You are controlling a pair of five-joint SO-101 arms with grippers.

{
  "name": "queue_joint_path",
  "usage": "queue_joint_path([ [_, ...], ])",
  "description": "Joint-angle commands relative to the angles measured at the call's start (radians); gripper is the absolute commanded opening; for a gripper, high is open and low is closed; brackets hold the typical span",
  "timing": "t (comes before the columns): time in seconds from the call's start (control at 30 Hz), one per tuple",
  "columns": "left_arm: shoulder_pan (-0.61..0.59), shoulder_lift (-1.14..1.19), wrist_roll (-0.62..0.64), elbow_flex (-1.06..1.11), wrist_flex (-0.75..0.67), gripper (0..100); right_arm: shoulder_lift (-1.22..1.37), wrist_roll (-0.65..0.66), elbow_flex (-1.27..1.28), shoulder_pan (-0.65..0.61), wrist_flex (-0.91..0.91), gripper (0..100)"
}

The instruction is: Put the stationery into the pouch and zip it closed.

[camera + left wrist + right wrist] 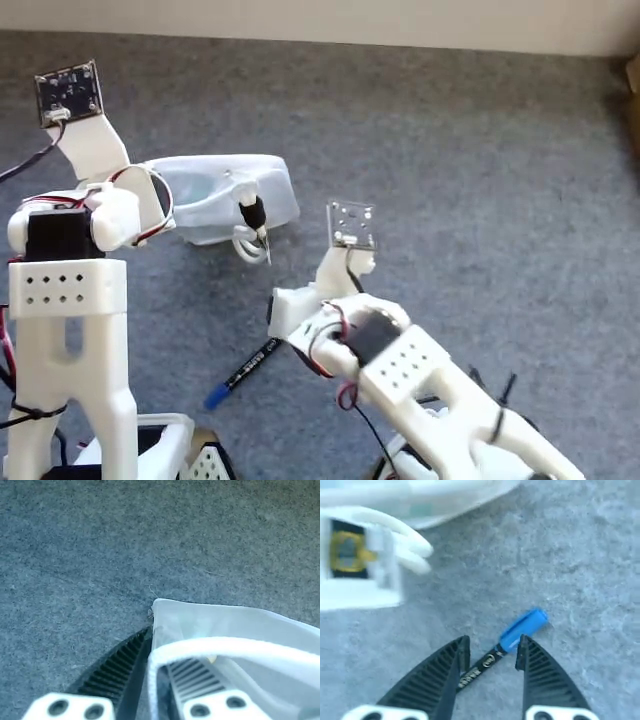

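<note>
A translucent white pouch [225,190] lies on the grey carpet at the back left, its mouth open. My left gripper [156,652] is shut on the pouch's rim [210,647], at the pouch's left end [160,205] in the high view. A black pen with a blue cap [243,376] lies on the carpet in front of the pouch. My right gripper [493,644] stands open above the pen [520,627], near the end away from the cap. A small black piece with a white cord loop [251,222] hangs at the pouch's front.
Grey carpet [480,170] stretches free to the right and back. The left arm's white base [70,330] stands at the front left. A white block with a yellow-and-black face [350,555] and white loops sits near the pouch in the right wrist view.
</note>
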Motion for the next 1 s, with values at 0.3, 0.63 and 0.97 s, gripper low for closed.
queue_joint_path([
  [0.3,-0.044,0.048,0.0,0.067,-0.035,1,0.332,-0.011,-0.113,0.07,-0.085,14.9],
  [0.63,-0.044,0.048,0.0,0.067,-0.035,1,0.53,-0.064,-0.225,0.071,-0.087,14.9],
  [0.97,-0.044,0.048,-0.002,0.067,-0.035,1,0.615,-0.064,-0.234,0.07,-0.085,14.7],
])
